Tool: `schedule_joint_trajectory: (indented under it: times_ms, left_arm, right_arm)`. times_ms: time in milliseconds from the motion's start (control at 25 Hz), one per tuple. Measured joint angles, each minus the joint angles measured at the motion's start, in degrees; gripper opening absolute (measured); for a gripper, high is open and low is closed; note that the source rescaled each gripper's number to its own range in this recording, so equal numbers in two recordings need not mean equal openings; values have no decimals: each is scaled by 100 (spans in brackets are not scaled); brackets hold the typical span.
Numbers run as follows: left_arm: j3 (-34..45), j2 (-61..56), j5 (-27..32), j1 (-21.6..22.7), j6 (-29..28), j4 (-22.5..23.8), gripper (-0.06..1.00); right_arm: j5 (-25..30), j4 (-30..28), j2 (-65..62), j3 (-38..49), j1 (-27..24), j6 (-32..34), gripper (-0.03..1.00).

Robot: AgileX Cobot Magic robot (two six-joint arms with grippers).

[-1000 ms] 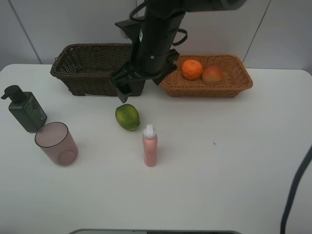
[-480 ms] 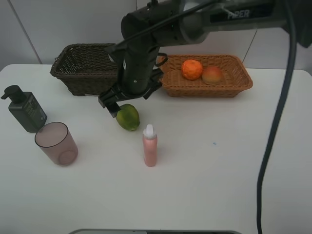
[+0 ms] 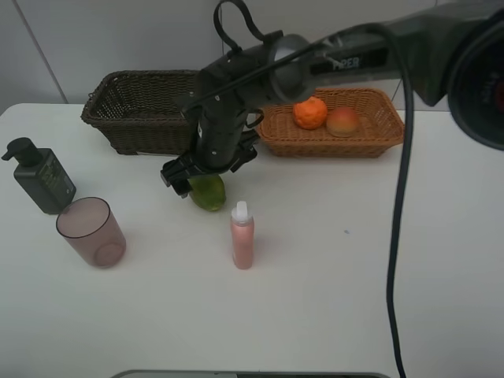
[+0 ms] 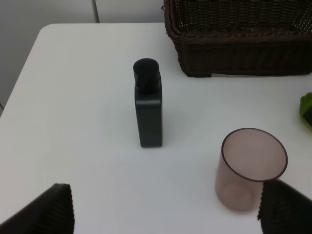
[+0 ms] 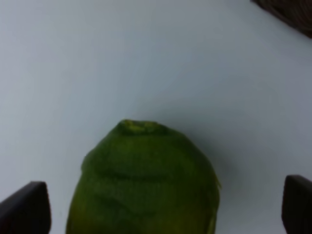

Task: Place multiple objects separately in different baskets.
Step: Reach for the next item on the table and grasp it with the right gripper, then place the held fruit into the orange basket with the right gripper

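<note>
My right gripper (image 3: 194,178) has come down open over the green round fruit (image 3: 209,193). In the right wrist view the fruit (image 5: 146,175) fills the gap and the fingertips (image 5: 24,209) stand apart on either side of it. The orange (image 3: 310,112) and the red-yellow fruit (image 3: 343,121) lie in the orange-tan basket (image 3: 390,138). The pink bottle (image 3: 242,236) stands upright on the table. My left gripper (image 4: 165,214) is open, facing the dark green pump bottle (image 4: 147,105) and the mauve cup (image 4: 251,168).
The dark brown basket (image 3: 134,110) stands at the back left, just behind my right arm. Pump bottle (image 3: 43,177) and cup (image 3: 90,231) stand close together at the left. The right arm's cable hangs over the table's right side.
The right arm has swung left and down from in front of the baskets onto the green fruit, still open. Nothing else has moved.
</note>
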Motion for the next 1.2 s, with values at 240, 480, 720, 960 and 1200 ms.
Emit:
schedule_joint_trajectory:
  times_ms: [240,480,720,960,1200]
  left_arm:
    - [0,0,0,0,0,0,98]
    - [0,0,0,0,0,0,98]
    - [0,0,0,0,0,0,98]
    - [0,0,0,0,0,0,98]
    - [0,0,0,0,0,0,98]
  right_arm:
    - [-133,-43,190,-7,-6,54,100]
    - [-234,-43,365,-7,-6,54,100]
    - [-297,-43,366,-18,-6,59,100]
    - [-271,-37,366,-18,-6,59,56]
    - [-218,-31,366,-23,-6,59,43]
